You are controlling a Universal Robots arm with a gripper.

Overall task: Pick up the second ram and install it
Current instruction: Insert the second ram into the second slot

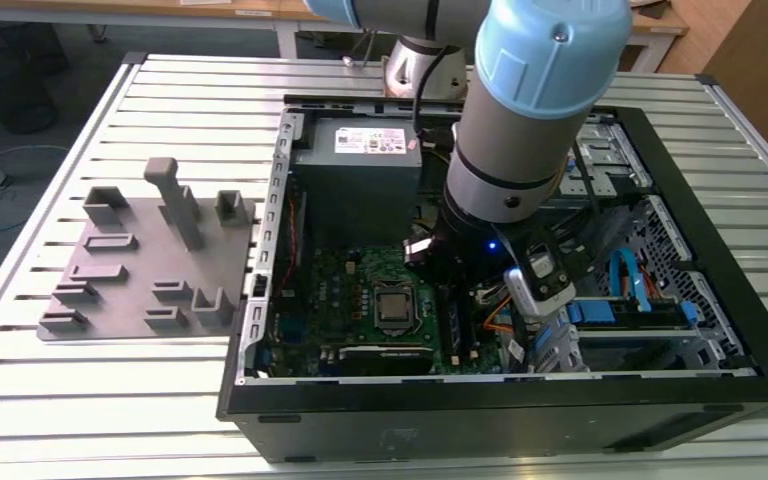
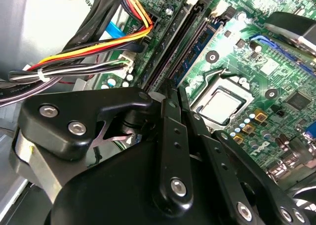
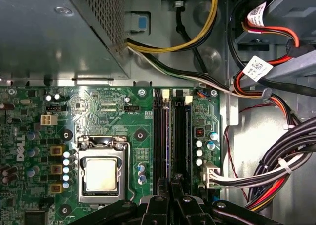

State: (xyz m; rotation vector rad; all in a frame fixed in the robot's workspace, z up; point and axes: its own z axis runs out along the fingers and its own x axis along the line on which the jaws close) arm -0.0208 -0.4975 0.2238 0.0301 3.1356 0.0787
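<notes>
**Exterior view + wrist views: second ram at the mobo slots, jaws closed on it**

Exterior view: slatted metal worktop point(image 1: 117, 400) carries an open black PC case point(image 1: 491, 425), lying side-up. The arm point(image 1: 518, 150) comes in from the far edge and reaches down into the case, wrist over the mid part of the board. Grey fixture block point(image 1: 131, 270) w/ upright pegs and pockets sits on the worktop just beside the case, on the exterior view's left, well apart from the arm. Grey PSU point(image 1: 357, 150) is in the case's far corner.

First wrist view: green motherboard point(image 3: 103, 106) is seen flat-on, w/ perforated metal housing above it. Cable bundle point(image 3: 276, 161) (black, red, yellow, white) runs along the case wall beside the board, zip-tied. CPU socket point(image 3: 101, 174) w/ silver lid is near the slots, not touching them. Two long black slot rails point(image 3: 181, 136) run parallel, just beside each other, between the socket and the cables.

Second wrist view: second ram point(image 2: 197, 50) is a thin green stick w/ bluish label. It stands on edge along a slot rail, on the socket side, and runs straight out from the fingertips. Can't tell if it is fully seated or if the end clips are latched.

Gripper point(image 2: 175, 89), both wrist views: black jaws drawn in close w/ only a thin gap, pinching the near end of the second ram right over the rails.
</notes>
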